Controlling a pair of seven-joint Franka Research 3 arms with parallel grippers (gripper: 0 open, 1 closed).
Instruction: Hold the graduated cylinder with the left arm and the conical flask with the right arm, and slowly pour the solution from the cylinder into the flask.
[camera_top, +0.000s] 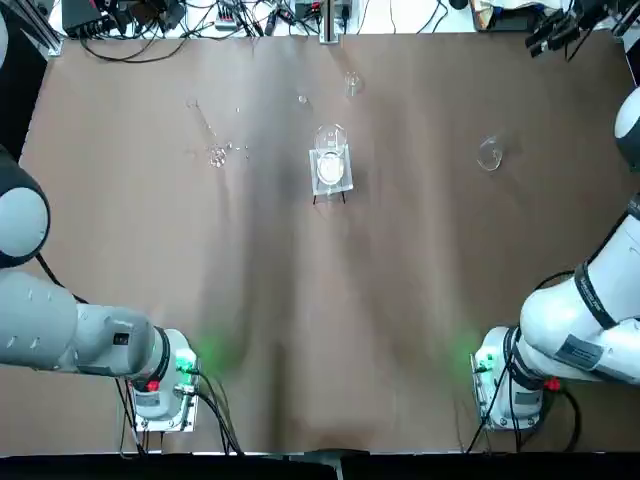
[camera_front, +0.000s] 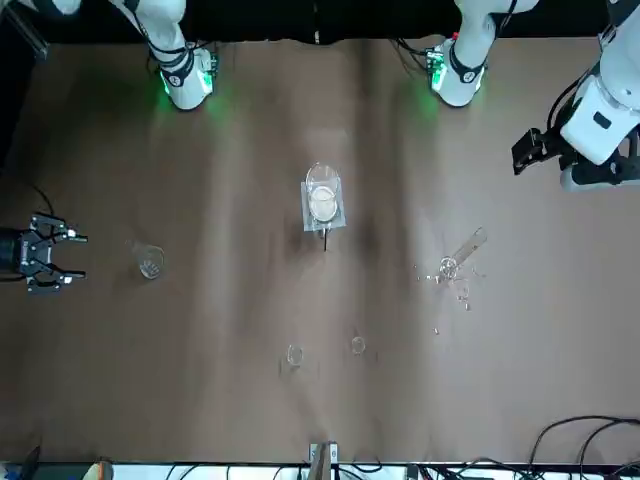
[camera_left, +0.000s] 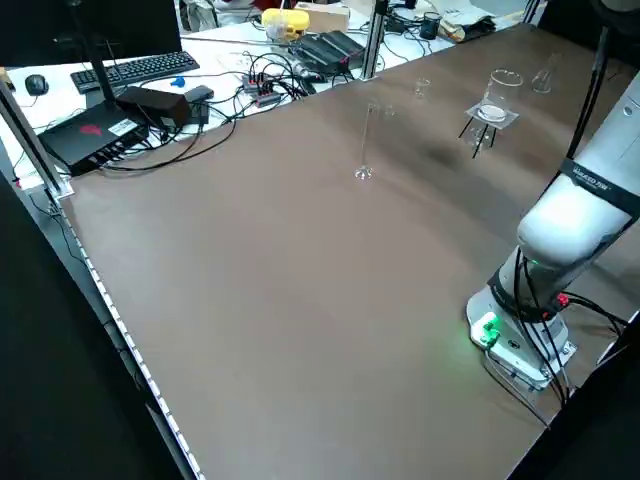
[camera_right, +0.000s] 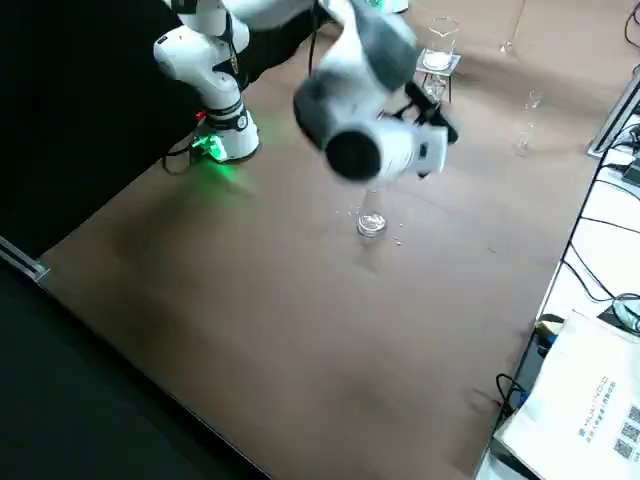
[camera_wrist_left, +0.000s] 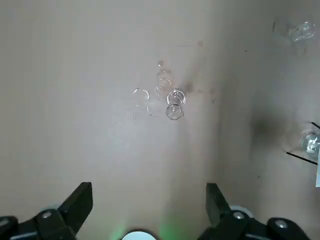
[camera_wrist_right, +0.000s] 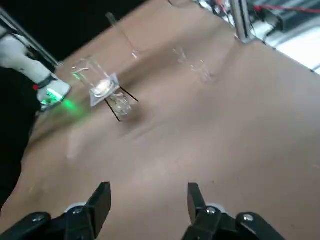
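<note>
The graduated cylinder (camera_top: 206, 132) stands upright at the table's far left, a thin clear tube on a small foot, also in the left side view (camera_left: 366, 140) and front view (camera_front: 460, 255). My left gripper (camera_wrist_left: 148, 200) hangs open high above the cylinder (camera_wrist_left: 174, 105), holding nothing. The conical flask (camera_top: 489, 155) sits on the table at the far right; the front view shows it (camera_front: 150, 262) beside my right gripper (camera_front: 45, 252). The right gripper (camera_wrist_right: 148, 197) is open and empty, raised off the table; the flask is out of its wrist view.
A clear beaker with a white disc (camera_top: 330, 165) stands on a black stand mid-table. Small glass pieces (camera_top: 352, 82) lie behind it. Cables and equipment (camera_top: 150, 15) line the far edge. The near half of the table (camera_top: 330, 330) is bare brown surface.
</note>
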